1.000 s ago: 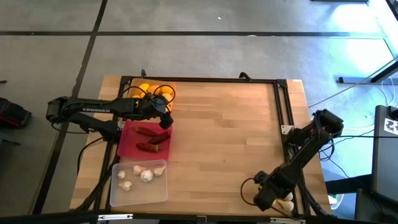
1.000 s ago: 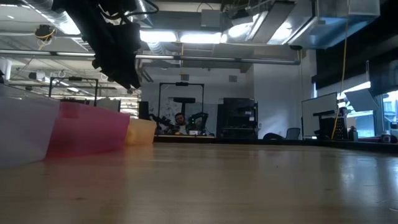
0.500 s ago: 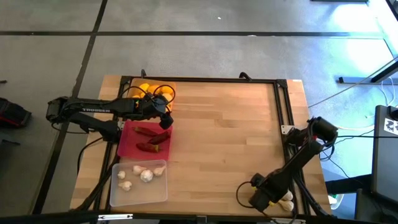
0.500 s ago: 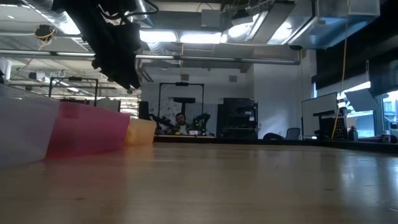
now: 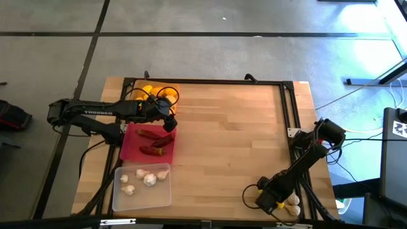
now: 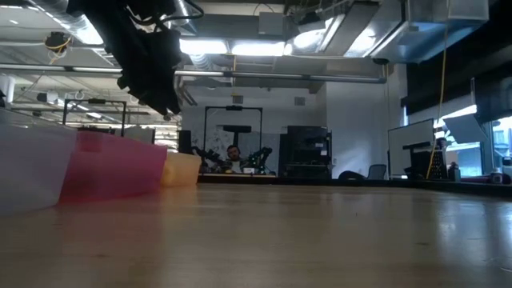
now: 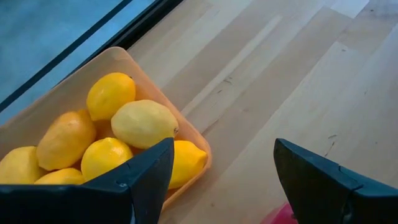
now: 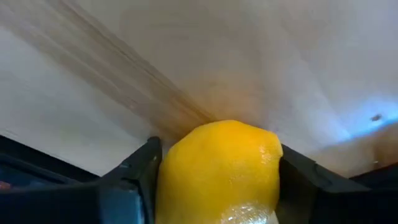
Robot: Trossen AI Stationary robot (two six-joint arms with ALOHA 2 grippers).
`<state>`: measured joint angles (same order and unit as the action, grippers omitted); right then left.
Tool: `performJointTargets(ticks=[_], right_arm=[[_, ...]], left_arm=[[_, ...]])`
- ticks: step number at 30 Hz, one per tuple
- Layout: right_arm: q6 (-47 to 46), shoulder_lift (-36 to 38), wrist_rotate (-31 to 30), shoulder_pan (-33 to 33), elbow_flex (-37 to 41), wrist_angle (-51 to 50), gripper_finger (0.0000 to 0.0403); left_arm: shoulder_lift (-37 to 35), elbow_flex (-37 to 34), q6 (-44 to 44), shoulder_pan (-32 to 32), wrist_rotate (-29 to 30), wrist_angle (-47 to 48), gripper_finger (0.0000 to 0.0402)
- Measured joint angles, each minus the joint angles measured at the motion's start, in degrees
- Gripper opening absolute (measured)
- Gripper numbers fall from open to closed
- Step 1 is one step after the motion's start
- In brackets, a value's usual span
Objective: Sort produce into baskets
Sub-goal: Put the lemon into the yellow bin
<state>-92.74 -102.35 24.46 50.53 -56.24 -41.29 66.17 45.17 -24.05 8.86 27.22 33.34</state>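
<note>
My right gripper (image 5: 272,201) is down at the table's near right corner, shut on a yellow lemon (image 8: 217,168). The gripper hides part of the lemon in the high view. White garlic bulbs (image 5: 292,205) lie just beside it on the table. My left gripper (image 7: 224,180) hangs open and holds nothing, above the near edge of the orange basket (image 5: 152,92) that holds several lemons (image 7: 144,123). The red basket (image 5: 149,143) holds dark red peppers. The clear basket (image 5: 143,187) holds garlic bulbs. My right gripper pinches the lemon between its two fingers (image 8: 134,180), one on each of the lemon's opposite sides (image 8: 171,177). The fingers come steeply from above. The lemon is down at the wooden table top; whether it is lifted clear, I cannot tell.
The three baskets stand in a row along the table's left side, seen as low walls (image 6: 112,168) in the low view. A dark metal frame (image 5: 289,114) runs along the far and right edges. Bare wood fills the table's middle (image 5: 229,140).
My right gripper has come down toward the table at the near right corner, its arm folding lower. My left arm has kept still.
</note>
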Motion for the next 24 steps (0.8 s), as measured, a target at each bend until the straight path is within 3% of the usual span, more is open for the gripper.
performJointTargets(ticks=[4, 14, 19, 24], right_arm=[[3.6, 1.7, -4.6, -0.5, 0.2, -3.0, 0.0204], [21.7, 10.4, -25.5, -10.8, 0.3, -13.9, 0.0211], [32.5, 16.6, -42.6, -16.5, 0.3, -19.0, 0.0207], [44.2, 22.4, -62.8, -19.6, 0.3, -15.3, 0.0212]], left_arm=[[0.0, 0.0, 0.3, 0.0, 0.0, -1.3, 0.0271], [0.0, 0.0, 6.3, -3.9, -0.9, -10.6, 0.0271], [0.0, 0.0, 7.7, -6.1, -3.7, -14.9, 0.0271], [0.0, -0.8, 8.0, -7.1, -9.8, -23.1, 0.0271]])
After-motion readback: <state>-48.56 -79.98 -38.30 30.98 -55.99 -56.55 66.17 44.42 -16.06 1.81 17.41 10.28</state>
